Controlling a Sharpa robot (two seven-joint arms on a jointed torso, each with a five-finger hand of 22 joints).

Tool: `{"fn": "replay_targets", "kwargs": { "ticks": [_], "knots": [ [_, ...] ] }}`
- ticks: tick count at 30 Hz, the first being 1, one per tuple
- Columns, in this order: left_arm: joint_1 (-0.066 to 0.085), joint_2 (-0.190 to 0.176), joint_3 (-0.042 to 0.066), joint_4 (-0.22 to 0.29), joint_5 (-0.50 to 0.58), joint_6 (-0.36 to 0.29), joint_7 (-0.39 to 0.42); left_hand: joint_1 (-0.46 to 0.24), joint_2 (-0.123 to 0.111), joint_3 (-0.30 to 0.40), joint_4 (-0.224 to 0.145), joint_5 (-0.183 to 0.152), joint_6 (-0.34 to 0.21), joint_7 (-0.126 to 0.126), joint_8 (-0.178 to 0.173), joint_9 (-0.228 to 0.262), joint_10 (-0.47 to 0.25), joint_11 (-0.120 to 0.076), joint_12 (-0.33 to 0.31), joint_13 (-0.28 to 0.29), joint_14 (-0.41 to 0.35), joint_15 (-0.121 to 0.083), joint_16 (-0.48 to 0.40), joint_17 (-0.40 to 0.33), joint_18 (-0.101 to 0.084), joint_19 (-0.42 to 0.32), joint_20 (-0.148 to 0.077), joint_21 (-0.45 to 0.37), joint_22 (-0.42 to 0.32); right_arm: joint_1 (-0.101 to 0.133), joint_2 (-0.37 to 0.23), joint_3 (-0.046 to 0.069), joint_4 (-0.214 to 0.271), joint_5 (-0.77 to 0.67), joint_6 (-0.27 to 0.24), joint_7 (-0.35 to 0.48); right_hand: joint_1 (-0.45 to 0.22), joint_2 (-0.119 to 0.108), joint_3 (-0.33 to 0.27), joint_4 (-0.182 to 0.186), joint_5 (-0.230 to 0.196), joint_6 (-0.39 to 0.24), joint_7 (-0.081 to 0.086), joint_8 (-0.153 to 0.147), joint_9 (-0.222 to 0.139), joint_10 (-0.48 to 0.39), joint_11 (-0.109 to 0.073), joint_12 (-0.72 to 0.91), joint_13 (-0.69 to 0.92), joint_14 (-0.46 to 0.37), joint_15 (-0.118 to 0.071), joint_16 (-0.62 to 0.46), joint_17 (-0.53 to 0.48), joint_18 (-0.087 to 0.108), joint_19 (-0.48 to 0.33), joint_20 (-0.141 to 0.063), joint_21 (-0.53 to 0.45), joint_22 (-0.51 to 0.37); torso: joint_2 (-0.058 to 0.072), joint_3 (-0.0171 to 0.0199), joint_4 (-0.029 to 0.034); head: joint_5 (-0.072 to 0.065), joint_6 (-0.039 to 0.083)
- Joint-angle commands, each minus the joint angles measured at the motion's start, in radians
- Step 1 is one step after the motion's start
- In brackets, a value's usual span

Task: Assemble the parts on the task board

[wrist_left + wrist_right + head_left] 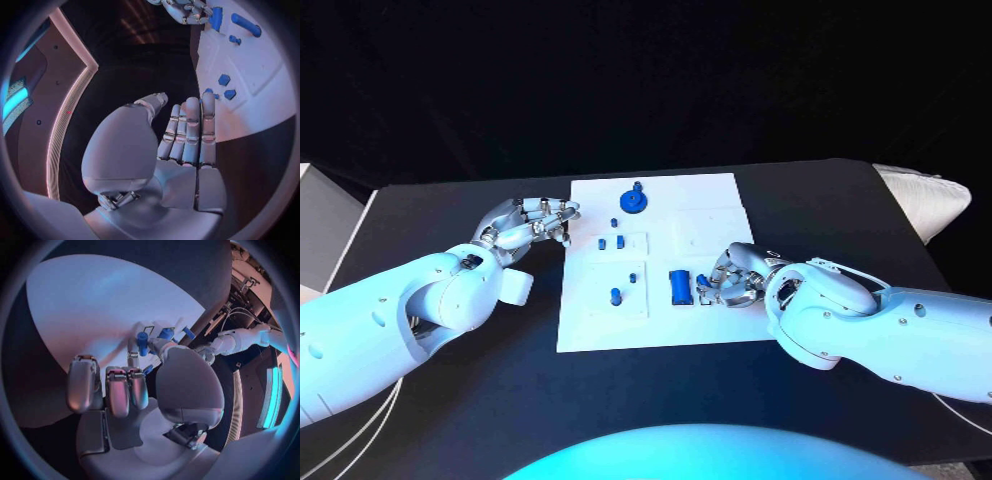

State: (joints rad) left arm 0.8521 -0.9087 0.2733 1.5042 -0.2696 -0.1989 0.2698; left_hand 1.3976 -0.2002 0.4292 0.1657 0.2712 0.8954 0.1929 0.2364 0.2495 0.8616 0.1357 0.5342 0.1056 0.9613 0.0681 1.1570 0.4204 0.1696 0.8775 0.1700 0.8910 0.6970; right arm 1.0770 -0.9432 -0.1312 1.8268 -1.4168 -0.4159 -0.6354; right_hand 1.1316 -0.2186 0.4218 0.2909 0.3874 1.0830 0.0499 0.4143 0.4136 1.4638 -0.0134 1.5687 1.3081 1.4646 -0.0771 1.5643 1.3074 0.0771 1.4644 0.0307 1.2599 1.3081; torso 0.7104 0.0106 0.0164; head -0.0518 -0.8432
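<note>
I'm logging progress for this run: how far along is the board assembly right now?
Early to midway, as far as the pictures show. The round blue part sits at the far end of the task board; whether it is seated I cannot tell. The right hand is at a small blue piece beside the blue bar, touching or pinching it. The left hand is open beside the board. Small blue pieces lie loose.

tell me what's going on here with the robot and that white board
A two-armed robot is assembling small blue parts on a white task board on a black table. Its right hand is at the board's right side beside a long blue cylinder part; whether it grips anything is unclear. Its left hand sits at the board's left edge, holding nothing. A round blue disc part sits near the far edge.
</note>
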Motion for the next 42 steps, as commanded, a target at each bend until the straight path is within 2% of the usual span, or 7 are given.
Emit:
{"fn": "replay_targets", "kwargs": {
  "ticks": [1, 8, 9, 10, 22, 33, 42],
  "knots": [
    [0.000, 0.002, 0.001, 0.002, 0.004, 0.013, 0.006, 0.003, 0.009, 0.002, 0.006, 0.002, 0.001, -0.002, 0.005, -0.001, -0.008, 0.002, 0.005, -0.001, -0.003, 0.002, -0.003, -0.001, 0.014, 0.005, -0.002, -0.006, -0.001, -0.001, 0.002, 0.000, 0.002, -0.033, -0.003, 0.000, -0.014, 0.001, -0.012, 0.001, 0.004, 0.005, 0.003, -0.004, -0.002, 0.107, -0.007, 0.002, 0.263, 0.106, -0.004, 0.006, 0.263, -0.018, 0.027, -0.004, -0.001, 0.096, 0.000, -0.0002, 0.0002, 0.001, -0.001],
    [0.000, 0.001, 0.001, 0.002, 0.004, 0.013, 0.006, 0.004, 0.008, 0.002, 0.007, 0.003, 0.000, -0.002, 0.005, -0.001, -0.008, 0.001, 0.005, -0.001, -0.003, 0.002, -0.003, -0.001, 0.014, 0.005, -0.002, -0.007, -0.001, -0.001, 0.000, 0.000, 0.008, -0.037, -0.008, 0.005, -0.041, -0.001, -0.052, 0.001, 0.005, 0.009, 0.002, -0.008, -0.007, 0.107, -0.007, 0.002, 0.263, 0.106, -0.004, 0.006, 0.263, -0.018, 0.028, -0.004, -0.001, 0.098, 0.000, -0.0003, 0.0003, 0.001, -0.003],
    [0.000, 0.001, 0.001, 0.002, 0.004, 0.013, 0.006, 0.004, 0.008, 0.002, 0.007, 0.003, 0.000, -0.002, 0.005, -0.001, -0.008, 0.001, 0.005, -0.001, -0.003, 0.002, -0.003, -0.001, 0.014, 0.005, -0.002, -0.007, -0.001, -0.001, -0.001, 0.000, 0.010, -0.038, -0.007, 0.005, -0.052, -0.003, -0.070, 0.000, 0.059, 0.012, 0.002, -0.009, -0.009, 0.107, -0.007, 0.002, 0.263, 0.106, -0.004, 0.006, 0.263, -0.018, 0.028, -0.005, -0.002, 0.099, 0.000, -0.0003, 0.0004, 0.001, -0.003],
    [0.000, 0.001, 0.001, 0.002, 0.004, 0.013, 0.006, 0.004, 0.008, 0.002, 0.007, 0.003, 0.000, -0.002, 0.005, -0.001, -0.008, 0.001, 0.005, -0.001, -0.003, 0.002, -0.003, -0.001, 0.014, 0.005, -0.002, -0.007, -0.001, -0.001, -0.002, 0.000, 0.010, -0.038, -0.006, 0.005, -0.056, -0.004, -0.076, 0.000, 0.074, 0.012, 0.002, -0.009, -0.010, 0.107, -0.007, 0.002, 0.263, 0.106, -0.004, 0.006, 0.263, -0.018, 0.028, -0.005, -0.003, 0.099, 0.000, -0.0002, 0.0004, 0.001, -0.004],
    [0.000, -0.001, 0.001, 0.003, 0.004, 0.012, 0.006, 0.004, 0.008, 0.002, 0.007, 0.003, 0.000, -0.002, 0.005, -0.001, -0.008, 0.001, 0.005, -0.001, -0.003, 0.002, -0.003, -0.001, 0.014, 0.005, -0.002, -0.007, -0.001, -0.001, -0.008, 0.000, 0.015, -0.045, 0.009, 0.002, -0.079, 0.000, -0.102, 0.002, 0.082, 0.014, 0.003, -0.011, -0.013, 0.107, -0.006, 0.002, 0.263, 0.106, -0.003, 0.006, 0.263, -0.019, 0.029, -0.004, -0.003, 0.100, 0.000, -0.0001, -0.0003, 0.001, -0.005],
    [0.000, -0.002, 0.001, 0.003, 0.004, 0.012, 0.007, 0.004, 0.008, 0.002, 0.008, 0.003, 0.000, -0.002, 0.005, -0.001, -0.010, 0.001, 0.006, -0.001, -0.004, 0.002, -0.004, -0.002, 0.014, 0.005, -0.002, -0.008, -0.002, -0.001, -0.009, 0.000, 0.018, -0.047, 0.012, -0.002, -0.053, 0.047, -0.078, -0.003, 0.111, 0.021, -0.003, -0.008, -0.015, 0.107, -0.011, 0.002, 0.263, 0.106, -0.007, 0.006, 0.263, -0.020, 0.032, -0.007, 0.004, 0.106, 0.000, 0.0002, 0.0001, -0.001, -0.007],
    [0.000, -0.002, 0.001, 0.003, 0.004, 0.012, 0.006, 0.005, 0.009, 0.001, 0.009, 0.003, 0.000, -0.002, 0.005, -0.001, -0.010, 0.001, 0.006, -0.001, -0.004, 0.002, -0.004, -0.002, 0.014, 0.005, -0.002, -0.008, -0.002, -0.002, -0.011, 0.000, 0.027, -0.049, 0.024, -0.001, -0.032, 0.070, -0.049, -0.003, 0.193, 0.032, -0.010, 0.001, -0.015, 0.107, -0.017, 0.002, 0.263, 0.106, -0.011, 0.006, 0.263, -0.023, 0.036, -0.011, 0.018, 0.117, 0.000, -0.0003, 0.0006, -0.001, -0.010]
  ]
}}
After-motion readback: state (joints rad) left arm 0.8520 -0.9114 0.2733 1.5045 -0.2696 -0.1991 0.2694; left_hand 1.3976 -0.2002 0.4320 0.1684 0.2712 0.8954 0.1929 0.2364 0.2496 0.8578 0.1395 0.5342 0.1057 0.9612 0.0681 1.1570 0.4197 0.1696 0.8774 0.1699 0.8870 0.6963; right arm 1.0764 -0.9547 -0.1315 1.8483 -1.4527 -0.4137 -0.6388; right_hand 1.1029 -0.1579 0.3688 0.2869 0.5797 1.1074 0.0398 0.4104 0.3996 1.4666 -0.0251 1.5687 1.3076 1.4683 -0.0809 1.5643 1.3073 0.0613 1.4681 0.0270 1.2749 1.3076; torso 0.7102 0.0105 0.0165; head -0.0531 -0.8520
